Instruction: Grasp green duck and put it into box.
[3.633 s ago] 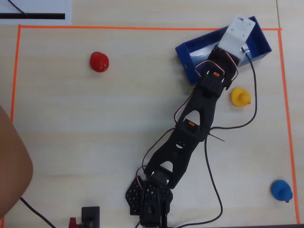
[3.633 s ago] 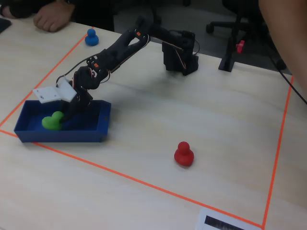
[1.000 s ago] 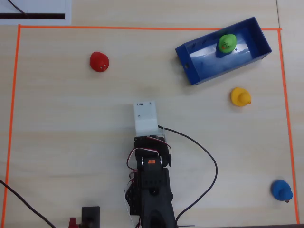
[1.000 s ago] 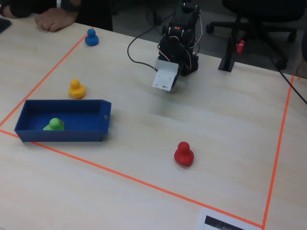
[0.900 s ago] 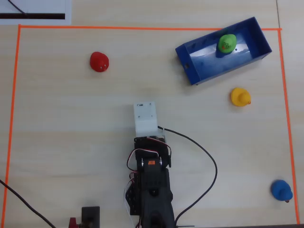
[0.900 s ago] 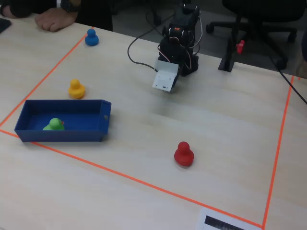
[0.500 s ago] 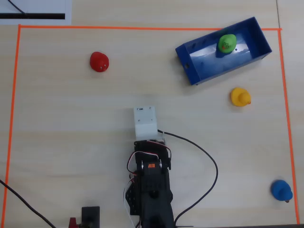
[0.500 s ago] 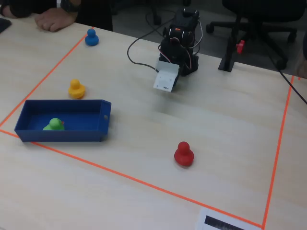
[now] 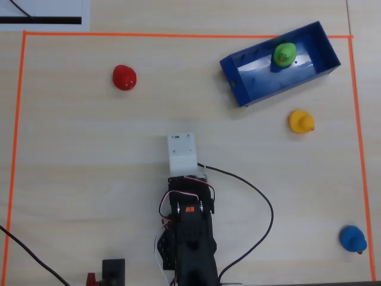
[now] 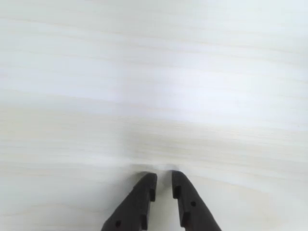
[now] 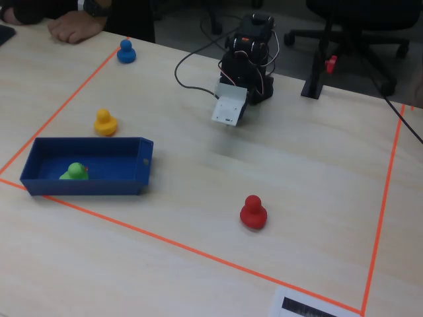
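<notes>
The green duck sits inside the blue box, toward the far wall in the overhead view and near the left end in the fixed view, exactly where it lay a second ago. The arm is folded back over its base, and its white wrist block is holding still. The gripper hangs over bare table; in the wrist view the two dark fingers stand close together with only a thin gap, holding nothing. The yellow duck rests just outside the box, while the red duck and blue duck are well apart and have not moved.
</notes>
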{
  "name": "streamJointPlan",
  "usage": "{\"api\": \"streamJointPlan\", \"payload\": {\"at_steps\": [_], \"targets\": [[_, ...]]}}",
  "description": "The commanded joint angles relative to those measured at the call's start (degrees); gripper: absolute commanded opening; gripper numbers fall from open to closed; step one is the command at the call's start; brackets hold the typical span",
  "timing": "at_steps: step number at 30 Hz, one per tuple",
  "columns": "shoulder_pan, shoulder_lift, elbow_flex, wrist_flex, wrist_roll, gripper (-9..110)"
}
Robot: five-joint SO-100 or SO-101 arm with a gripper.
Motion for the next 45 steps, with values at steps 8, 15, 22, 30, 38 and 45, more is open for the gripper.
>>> {"api": "streamJointPlan", "payload": {"at_steps": [8, 15, 22, 30, 38, 45], "targets": [[-0.09, 0.09, 0.00, 1.23, -0.18, 5], [-0.09, 0.09, 0.00, 1.23, -0.18, 5], [-0.09, 0.09, 0.00, 1.23, -0.18, 5], [-0.09, 0.09, 0.00, 1.23, -0.18, 5], [-0.09, 0.18, 0.00, 1.32, -0.18, 5], [-0.09, 0.18, 0.00, 1.32, -0.18, 5]]}}
